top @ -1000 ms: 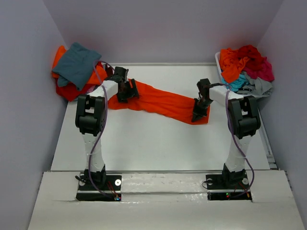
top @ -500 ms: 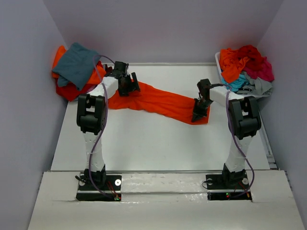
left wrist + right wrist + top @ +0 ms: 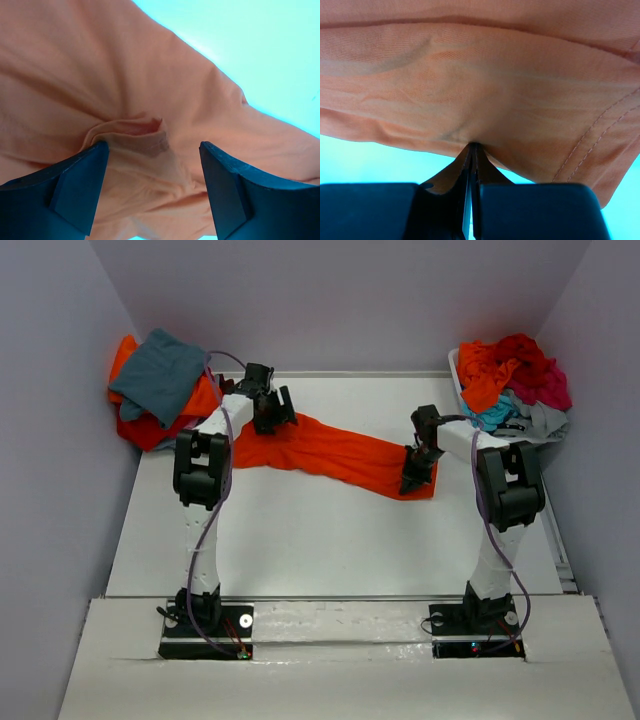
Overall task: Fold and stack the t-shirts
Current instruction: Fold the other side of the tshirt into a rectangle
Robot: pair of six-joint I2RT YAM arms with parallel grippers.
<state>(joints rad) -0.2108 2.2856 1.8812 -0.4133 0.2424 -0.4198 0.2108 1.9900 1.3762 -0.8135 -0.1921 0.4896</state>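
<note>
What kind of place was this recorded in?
Probably a lab test booth, not a home or laundry: plain walls box in a white table, two robot arms are bolted at its near edge, and an orange t-shirt lies spread between them, with more shirts heaped in a white bin.

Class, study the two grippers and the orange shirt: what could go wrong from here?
1. The right gripper pinches only a thin bit of edge on the orange t-shirt; a pull might slip it free.
2. The left gripper hangs open over a bunched wrinkle; closing there could grab doubled layers and leave the fold crooked.
</note>
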